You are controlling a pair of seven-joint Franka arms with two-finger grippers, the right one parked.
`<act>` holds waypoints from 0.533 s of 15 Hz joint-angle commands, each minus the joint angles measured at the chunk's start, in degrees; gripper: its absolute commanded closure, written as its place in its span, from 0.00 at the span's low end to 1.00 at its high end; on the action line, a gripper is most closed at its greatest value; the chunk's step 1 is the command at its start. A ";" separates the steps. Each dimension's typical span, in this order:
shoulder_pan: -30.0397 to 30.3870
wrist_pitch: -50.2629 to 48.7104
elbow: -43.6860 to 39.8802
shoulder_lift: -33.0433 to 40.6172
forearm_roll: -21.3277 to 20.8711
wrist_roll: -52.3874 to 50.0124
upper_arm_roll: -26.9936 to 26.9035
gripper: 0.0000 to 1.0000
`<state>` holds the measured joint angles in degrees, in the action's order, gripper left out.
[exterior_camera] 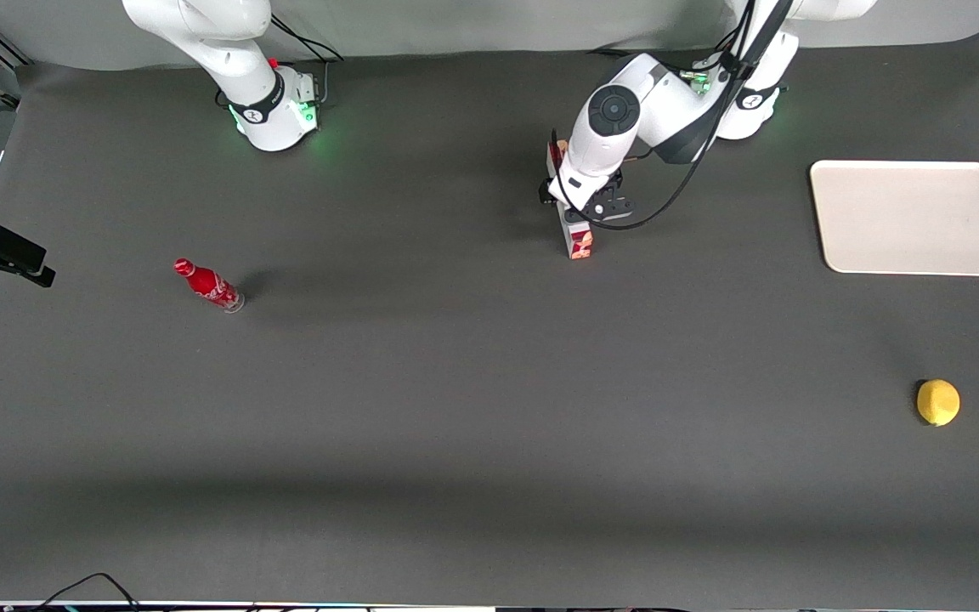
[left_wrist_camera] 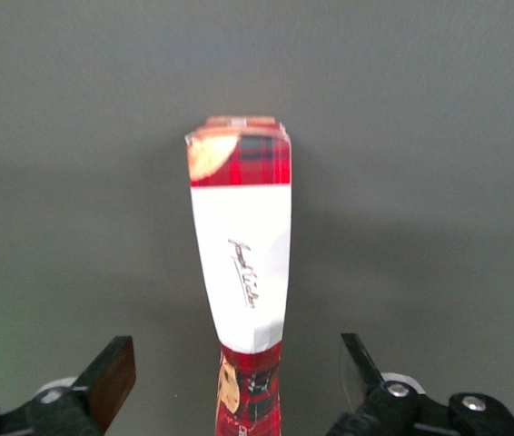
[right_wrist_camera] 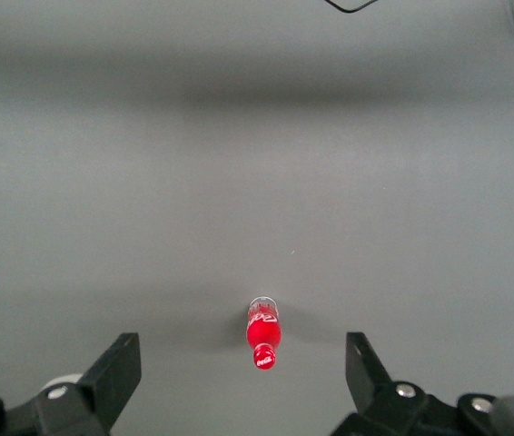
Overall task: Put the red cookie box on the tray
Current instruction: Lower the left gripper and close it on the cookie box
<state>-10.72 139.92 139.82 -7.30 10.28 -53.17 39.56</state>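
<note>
Red cookie box (exterior_camera: 578, 239): lay flat on the dark surface (exterior_camera: 455, 382), mostly covered by the working arm in the front view, with both its ends showing.
Tray (exterior_camera: 914, 218): sat bare on the surface, well apart from the red cookie box, toward the working arm's end.
End effector (left_wrist_camera: 239, 372): hung directly above the red cookie box, its two fingers (left_wrist_camera: 112, 377) spread wide, one on each long side of the box, neither touching it.
Grasp state: nothing was held; the box appeared to rest on the surface under its own weight.
Progress: judged early. The approach over the red cookie box was still under way; lowering to it, closing on it, lifting, carrying to the tray and releasing all remained.
Front view: showed the tray, the gap between it and the red cookie box, a lemon (exterior_camera: 938, 402) nearer the camera than the tray, and a small red bottle (exterior_camera: 208, 285) far from the box toward the parked arm's end.
Left wrist view only: showed the finger spread and the box's upper face, namely a white label patch (left_wrist_camera: 243, 263) with script between dark red plaid ends.
Right wrist view: showed the red bottle (right_wrist_camera: 262, 334) alone on the surface; neither the red cookie box nor the tray appeared.
</note>
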 commanded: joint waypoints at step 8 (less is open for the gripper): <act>-4.49 8.95 3.18 -8.33 -12.62 -14.46 -0.36 0.16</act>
<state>-14.23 145.09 142.98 -11.40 5.03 -58.33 39.59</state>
